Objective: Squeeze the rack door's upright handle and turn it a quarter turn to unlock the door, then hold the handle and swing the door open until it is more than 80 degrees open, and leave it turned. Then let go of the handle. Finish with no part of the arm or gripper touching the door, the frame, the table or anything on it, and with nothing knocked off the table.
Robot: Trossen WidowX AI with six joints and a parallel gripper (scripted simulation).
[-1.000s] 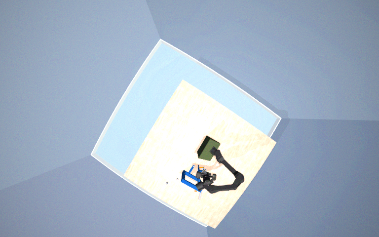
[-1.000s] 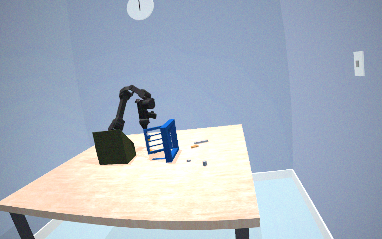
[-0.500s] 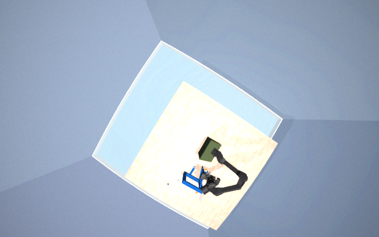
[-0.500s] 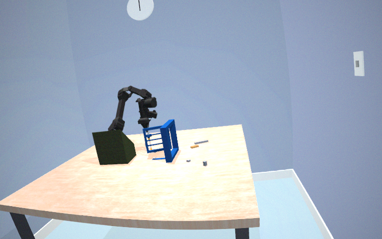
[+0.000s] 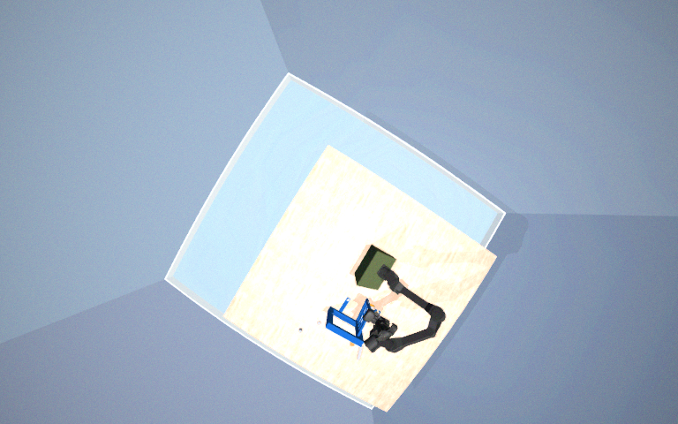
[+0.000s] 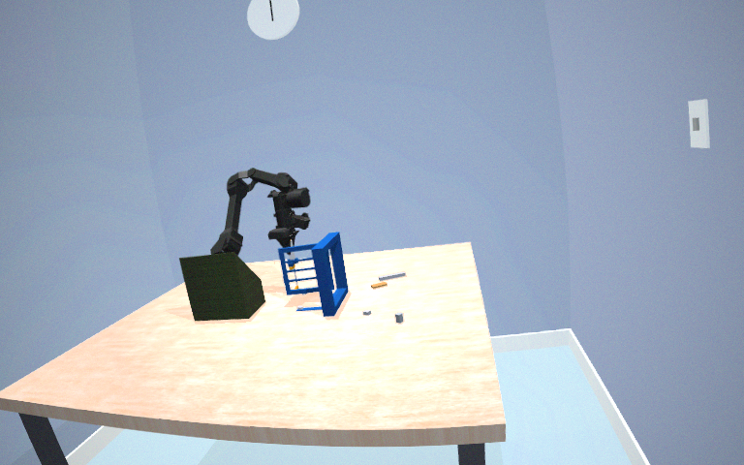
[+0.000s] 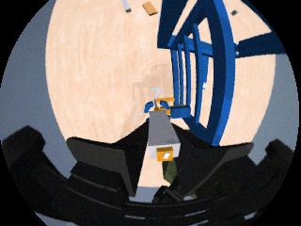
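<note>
The blue rack frame (image 5: 343,334) (image 6: 324,279) (image 7: 168,24) stands upright on the table (image 5: 320,220) (image 6: 351,372). Its barred blue door (image 5: 362,314) (image 6: 283,271) (image 7: 227,80) is swung far out, near a right angle to the frame; the exact angle is hard to read. My gripper (image 6: 290,249) (image 7: 158,124) is shut on the grey upright handle (image 7: 162,127), from above. An orange piece (image 7: 165,154) sits on the handle's top end. The handle's turn against the door cannot be told exactly. In the top view the arm hides the handle.
A dark green block (image 5: 371,276) (image 6: 219,288) stands beside the arm's base. Behind the frame lie an orange block (image 6: 378,285) (image 7: 150,8), a grey bar (image 6: 391,276) (image 7: 126,6), a small grey piece (image 6: 366,312) and a small dark cylinder (image 5: 300,329) (image 6: 399,318).
</note>
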